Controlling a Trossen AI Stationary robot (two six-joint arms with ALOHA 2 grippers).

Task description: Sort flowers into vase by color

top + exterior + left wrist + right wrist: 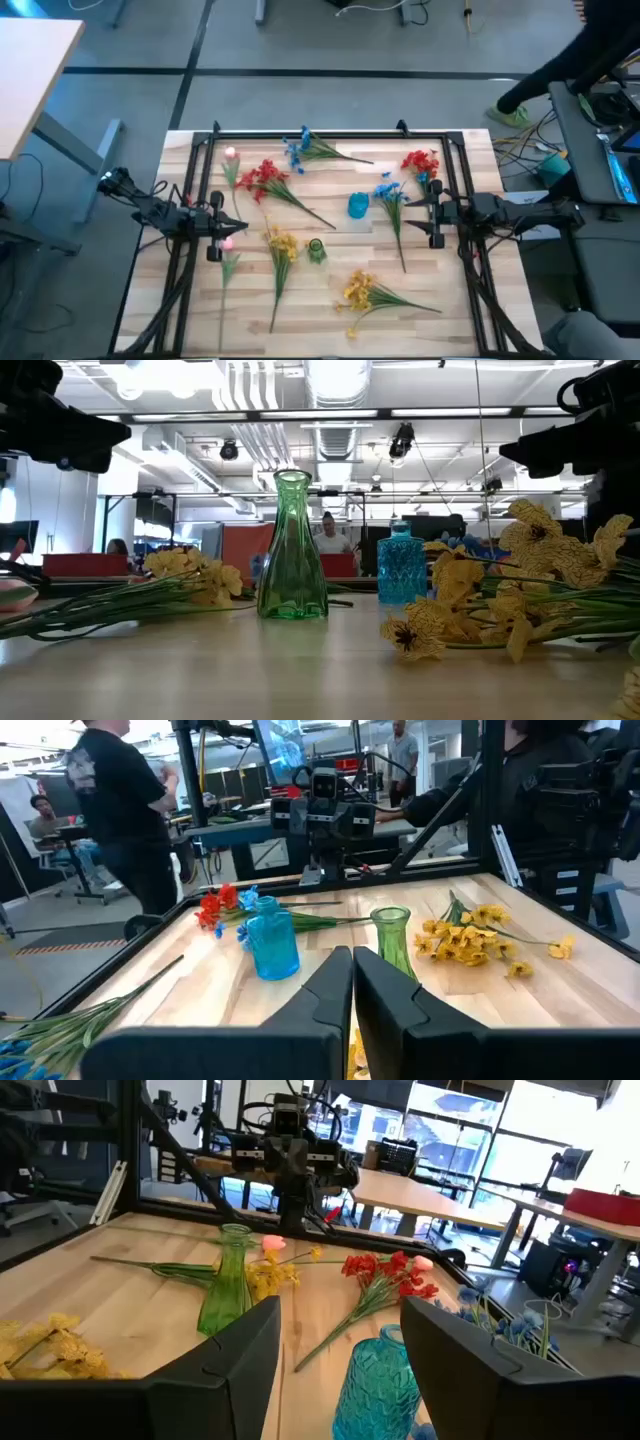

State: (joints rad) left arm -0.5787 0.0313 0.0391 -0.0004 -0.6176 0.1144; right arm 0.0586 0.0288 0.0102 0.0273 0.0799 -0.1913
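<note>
On the slatted wooden table [420, 320], the flowers lay scattered around two small vases near the middle. A green glass vase [316, 250] stood upright, narrow in the neck and flared at the rim, and a blue glass vase [358, 205] stood upright a little apart from it, toward the right arm's side; the low view showed the blue one with a faceted, patterned body. Both vases held nothing.

The sprigs all had thin green stems. A red cluster [264, 178] lay near the far left, its stem running toward the centre, with a single pink bud [231, 155] just beside it. A blue sprig [298, 148] lay at the far edge. Another red sprig [420, 162] and a blue sprig [389, 192] lay close to the right gripper [428, 207]. A yellow sprig [281, 244] lay just left of the green vase, and a second yellow sprig [358, 290] lay nearer the front edge, its papery blooms filling the right of the low view.

The left gripper [222, 232] hovered at the left side of the table, its fingers pressed together, as its wrist view showed; a second pink bud [227, 242] lay on the table well below them. The right gripper hung at the right side with its fingers partly open.
</note>
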